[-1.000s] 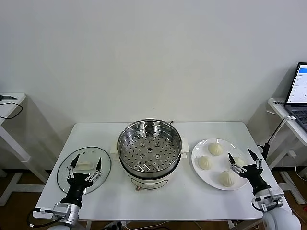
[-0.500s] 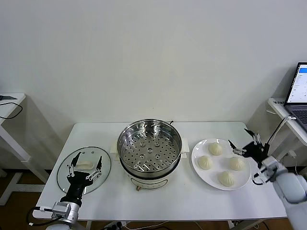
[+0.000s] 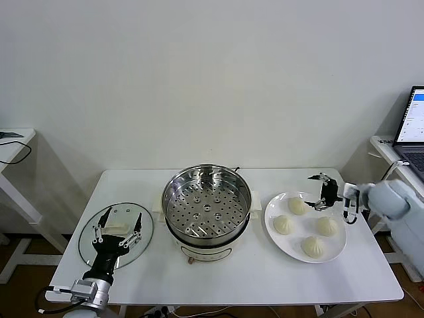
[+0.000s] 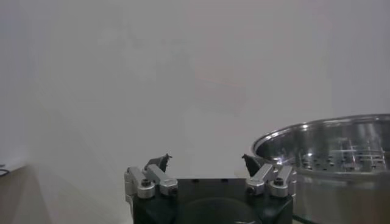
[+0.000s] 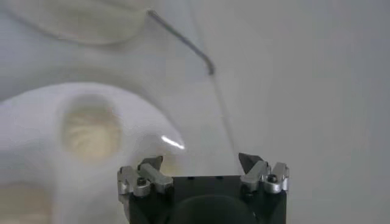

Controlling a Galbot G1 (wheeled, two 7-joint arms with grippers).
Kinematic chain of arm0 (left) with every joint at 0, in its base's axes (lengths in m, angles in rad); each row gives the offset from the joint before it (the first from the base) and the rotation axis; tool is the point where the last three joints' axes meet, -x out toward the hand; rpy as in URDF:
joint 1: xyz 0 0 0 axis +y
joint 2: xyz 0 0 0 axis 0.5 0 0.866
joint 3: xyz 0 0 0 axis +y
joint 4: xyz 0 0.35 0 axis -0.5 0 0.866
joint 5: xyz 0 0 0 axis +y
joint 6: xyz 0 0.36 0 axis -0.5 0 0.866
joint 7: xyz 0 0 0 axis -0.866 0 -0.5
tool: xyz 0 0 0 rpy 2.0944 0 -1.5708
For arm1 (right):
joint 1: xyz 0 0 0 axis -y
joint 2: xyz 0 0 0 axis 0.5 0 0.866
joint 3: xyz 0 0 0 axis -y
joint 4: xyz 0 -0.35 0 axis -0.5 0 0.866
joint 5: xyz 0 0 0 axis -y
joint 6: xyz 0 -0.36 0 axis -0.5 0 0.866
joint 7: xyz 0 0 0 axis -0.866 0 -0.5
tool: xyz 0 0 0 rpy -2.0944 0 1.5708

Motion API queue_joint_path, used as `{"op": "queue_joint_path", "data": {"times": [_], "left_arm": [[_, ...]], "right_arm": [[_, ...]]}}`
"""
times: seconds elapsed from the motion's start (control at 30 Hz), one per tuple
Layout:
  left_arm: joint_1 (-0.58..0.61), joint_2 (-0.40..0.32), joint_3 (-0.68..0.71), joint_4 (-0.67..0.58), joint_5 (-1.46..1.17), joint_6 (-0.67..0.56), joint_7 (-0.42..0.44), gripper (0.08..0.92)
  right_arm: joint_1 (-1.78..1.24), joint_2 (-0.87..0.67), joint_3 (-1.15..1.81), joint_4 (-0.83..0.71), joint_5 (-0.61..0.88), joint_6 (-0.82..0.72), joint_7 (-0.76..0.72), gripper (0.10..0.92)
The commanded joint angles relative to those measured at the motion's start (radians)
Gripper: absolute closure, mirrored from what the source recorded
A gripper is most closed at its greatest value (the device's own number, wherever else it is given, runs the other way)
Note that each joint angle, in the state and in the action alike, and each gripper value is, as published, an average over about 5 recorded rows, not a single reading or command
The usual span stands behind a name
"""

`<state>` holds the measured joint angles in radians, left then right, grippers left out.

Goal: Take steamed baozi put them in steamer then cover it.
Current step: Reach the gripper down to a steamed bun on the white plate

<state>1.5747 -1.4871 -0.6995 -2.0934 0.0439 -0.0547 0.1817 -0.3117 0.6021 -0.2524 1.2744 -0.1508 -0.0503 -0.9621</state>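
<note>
- White wall behind, and a white table [image 3: 232, 278] in front of the robot with everything laid out in a row.
- At the centre stands the steamer [image 3: 207, 207], a shiny steel pot with its perforated tray bare and uncovered.
- At its 3 o'clock lies a white plate [image 3: 296, 244] holding four steamed baozi [image 3: 283, 224], each sitting apart from the others.
- At the steamer's 9 o'clock the cover [image 3: 90, 246], clear glass with a white handle, lies flat on the table, close beside the pot.
- The right gripper [image 3: 318, 191] reaches in from the 3 o'clock side and hangs over the far edge of the plate, just beside the far baozi; its fingers are spread wide and hold nothing.
- The left gripper [image 3: 118, 228] waits at the near table edge, over the cover, fingers also spread and empty.
- From the left wrist camera the steamer's rim [image 4: 329, 143] shows off to one side.
- A laptop [image 3: 412, 129] sits on a side desk at 2 o'clock.
</note>
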Motion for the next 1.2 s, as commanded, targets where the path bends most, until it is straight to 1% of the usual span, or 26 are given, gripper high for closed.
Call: {"op": "queue_joint_path", "data": {"times": [0.03, 0.17, 0.37, 0.57, 0.9, 1.2], "left_arm": [[0.0, -0.001, 0.0, -0.007, 0.0, 0.004, -0.001, 0.177], [0.0, -0.002, -0.003, -0.007, 0.0, 0.005, -0.001, 0.177], [0.0, -0.004, -0.007, -0.008, 0.0, 0.005, -0.001, 0.177], [0.001, -0.004, -0.008, -0.008, 0.001, 0.003, -0.001, 0.177], [0.005, -0.003, -0.009, -0.012, 0.001, 0.003, -0.001, 0.177], [0.01, -0.006, -0.011, -0.01, 0.003, -0.001, -0.001, 0.177]], "right_arm": [[0.335, 0.008, -0.346, -0.141, -0.054, -0.024, -0.234, 0.203], [0.368, 0.061, -0.396, -0.189, -0.05, -0.031, -0.252, 0.203], [0.367, 0.148, -0.415, -0.265, -0.05, -0.039, -0.235, 0.203], [0.346, 0.222, -0.394, -0.346, -0.094, -0.036, -0.212, 0.203], [0.291, 0.296, -0.323, -0.44, -0.161, -0.029, -0.182, 0.203], [0.264, 0.339, -0.284, -0.489, -0.195, -0.019, -0.151, 0.203]]}}
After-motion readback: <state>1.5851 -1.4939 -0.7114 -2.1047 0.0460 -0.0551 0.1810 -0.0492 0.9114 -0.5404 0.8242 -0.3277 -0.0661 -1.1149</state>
